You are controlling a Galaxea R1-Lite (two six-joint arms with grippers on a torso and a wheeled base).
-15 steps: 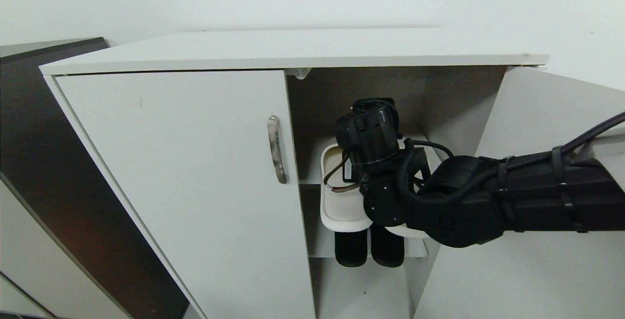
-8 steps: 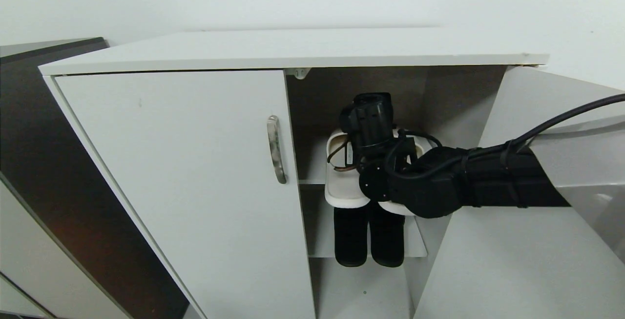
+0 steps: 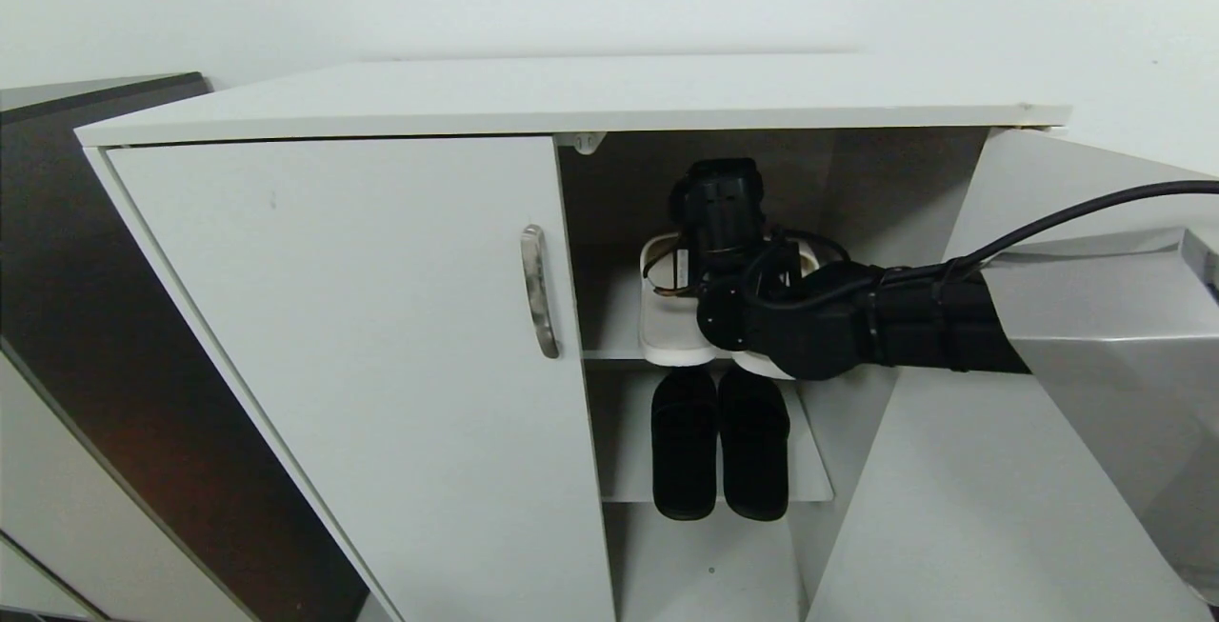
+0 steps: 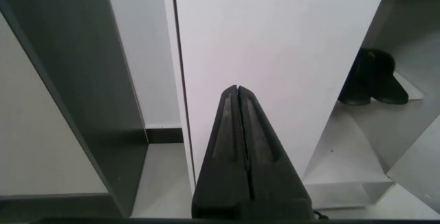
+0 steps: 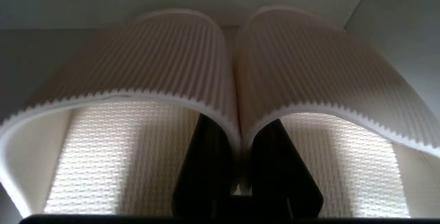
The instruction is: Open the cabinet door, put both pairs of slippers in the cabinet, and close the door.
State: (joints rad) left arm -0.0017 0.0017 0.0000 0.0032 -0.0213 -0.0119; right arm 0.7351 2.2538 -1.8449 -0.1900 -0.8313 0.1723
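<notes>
right end effector (image 5: 237, 141) pinches white slippers (image 5: 144, 66) by inner edges at upper shelf (image 3: 609, 329) lvl.

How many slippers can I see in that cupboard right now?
4. Two black slippers lie side by side on the lower shelf; two white slippers sit at the upper shelf, pinched by the right gripper. The shut left door may hide more.
</notes>
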